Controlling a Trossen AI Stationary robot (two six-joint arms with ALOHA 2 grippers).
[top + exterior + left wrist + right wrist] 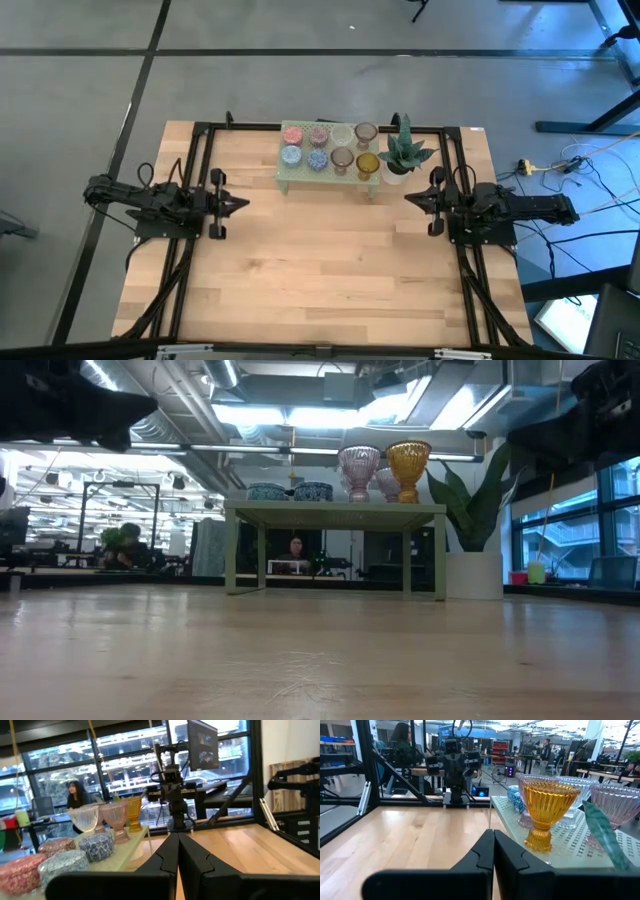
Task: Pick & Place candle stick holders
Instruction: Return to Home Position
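Note:
Several small glass candle stick holders stand in two rows on top of the pale green perforated stand (300, 178) at the table's far side: low blue (291, 155) and pink (293, 133) ones at its left end, stemmed mauve (365, 133) and amber (367, 165) ones at its right end. The amber holder also shows in the right wrist view (546, 810). My left gripper (243, 204) is shut and empty at the table's left. My right gripper (408, 198) is shut and empty at the right, near the potted plant (404, 152).
The spiky green potted plant in a white pot stands at the stand's right end. Black frame rails (190, 180) run along the table's left, right and far sides. Bare wood (320, 270) lies between the arms and toward the near edge. People sit in the room beyond.

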